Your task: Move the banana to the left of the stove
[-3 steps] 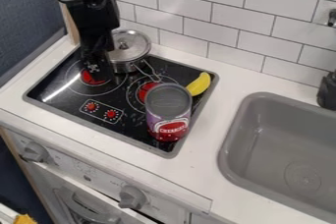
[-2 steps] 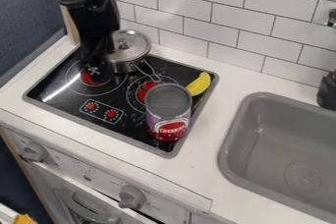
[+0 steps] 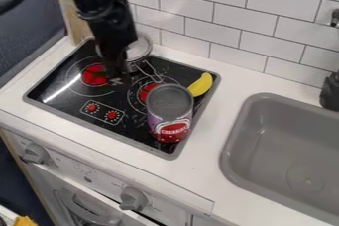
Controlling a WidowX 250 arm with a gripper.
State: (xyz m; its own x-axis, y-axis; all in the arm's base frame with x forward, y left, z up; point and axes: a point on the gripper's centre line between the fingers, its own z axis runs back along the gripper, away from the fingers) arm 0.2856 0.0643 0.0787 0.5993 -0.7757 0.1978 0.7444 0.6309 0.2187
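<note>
The black gripper [image 3: 119, 77] hangs over the left half of the stove [image 3: 73, 108], in front of the lidded metal pot and well to the left of the banana. The yellow banana [image 3: 200, 84] lies at the stove's right edge, just behind the can; the gripper is not touching it.
A can with a red and purple label [image 3: 170, 113] stands on the stove's right part. The silver pot [image 3: 139, 49] sits at the back, partly hidden by the arm. The grey sink [image 3: 239, 129] is on the right, and a tiled wall runs behind.
The arm and gripper have moved to the right, now covering more of the pot and uncovering the left red burner. The banana, can and pot have stayed where they were.
</note>
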